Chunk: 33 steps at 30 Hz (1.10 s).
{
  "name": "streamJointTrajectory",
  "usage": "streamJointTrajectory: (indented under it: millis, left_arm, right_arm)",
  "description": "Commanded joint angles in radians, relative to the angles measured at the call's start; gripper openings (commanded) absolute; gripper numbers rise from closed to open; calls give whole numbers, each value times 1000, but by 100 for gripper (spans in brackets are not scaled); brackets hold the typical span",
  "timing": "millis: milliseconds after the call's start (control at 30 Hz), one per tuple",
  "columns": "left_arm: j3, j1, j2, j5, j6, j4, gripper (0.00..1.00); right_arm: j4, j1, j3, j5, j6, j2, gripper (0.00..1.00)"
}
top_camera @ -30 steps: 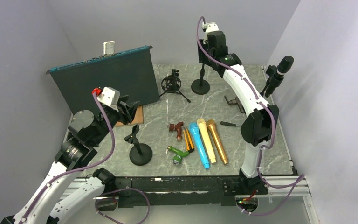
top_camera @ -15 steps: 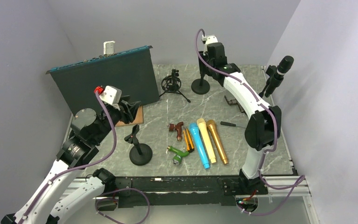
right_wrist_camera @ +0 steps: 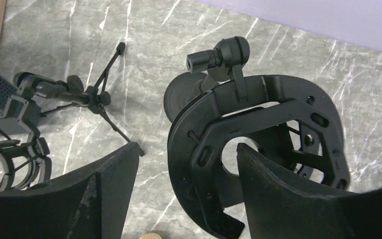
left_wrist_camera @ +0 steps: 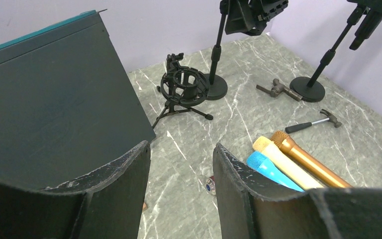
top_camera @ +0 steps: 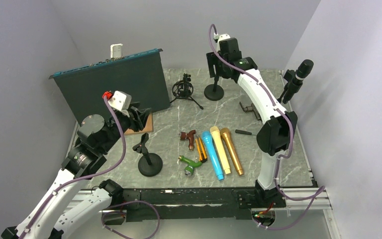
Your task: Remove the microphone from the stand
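Note:
A black microphone sits tilted in the clip of a stand by the right wall; in the left wrist view the microphone is partly cut off at the top edge. My right gripper is open at the back, at the top of another stand. Its jaws straddle part of that stand's black shock mount, which holds no microphone; the left finger is apart from it. My left gripper hangs open over the table's left side with nothing between its fingers.
Blue, cream and gold microphones lie side by side near the front. An empty short stand, a tripod shock mount, a small hammer and a dark upright panel are also here.
My right gripper's jaws have spread apart at the shock mount and the wrist has come down slightly. The left arm has barely moved.

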Motion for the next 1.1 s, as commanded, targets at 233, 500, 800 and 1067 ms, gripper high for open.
streamJointTrajectory:
  millis: [233, 500, 800, 1067]
  left_arm:
    - [20, -3, 1, 13, -9, 26, 54]
    - [20, -3, 1, 12, -8, 27, 54]
    - [21, -3, 8, 8, -6, 24, 54]
    - [21, -4, 14, 11, -7, 23, 54]
  right_arm:
    - [-77, -3, 262, 34, -71, 10, 81]
    - [-4, -6, 278, 43, -139, 51, 70]
    - [2, -28, 348, 18, -206, 163, 47]
    - [-6, -33, 284, -10, -241, 193, 27]
